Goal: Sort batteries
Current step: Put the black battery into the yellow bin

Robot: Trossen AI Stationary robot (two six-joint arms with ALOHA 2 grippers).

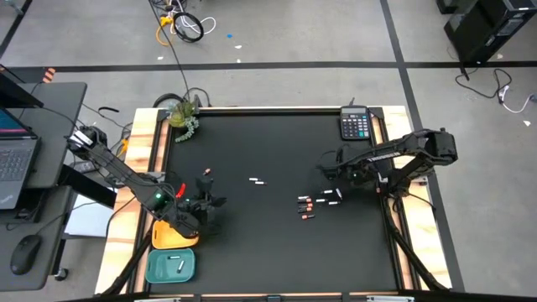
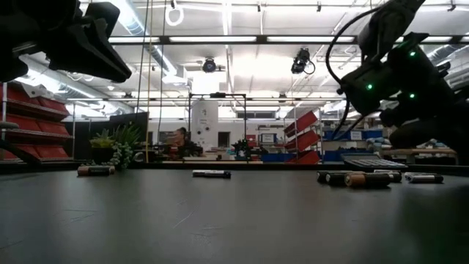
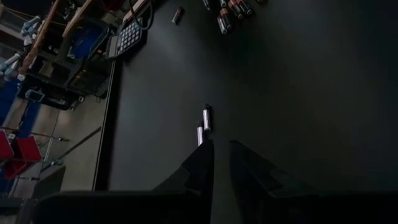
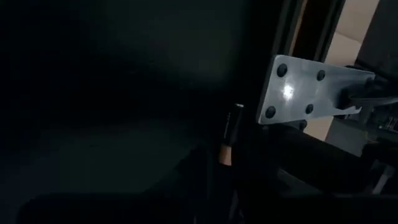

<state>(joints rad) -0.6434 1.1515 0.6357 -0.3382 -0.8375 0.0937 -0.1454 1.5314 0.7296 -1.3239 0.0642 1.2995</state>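
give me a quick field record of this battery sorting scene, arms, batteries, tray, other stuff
left gripper: near the table's front left, fingers nearly together, nothing visibly held
right gripper: over the right side, near the battery cluster; a dark battery with a copper end lies by its fingers
battery cluster: right of centre, mixed white and dark
white battery pair: mid-table
lone dark battery: left of centre
teal tray: front left corner, holds two white batteries
calculator: back right
plant: back left
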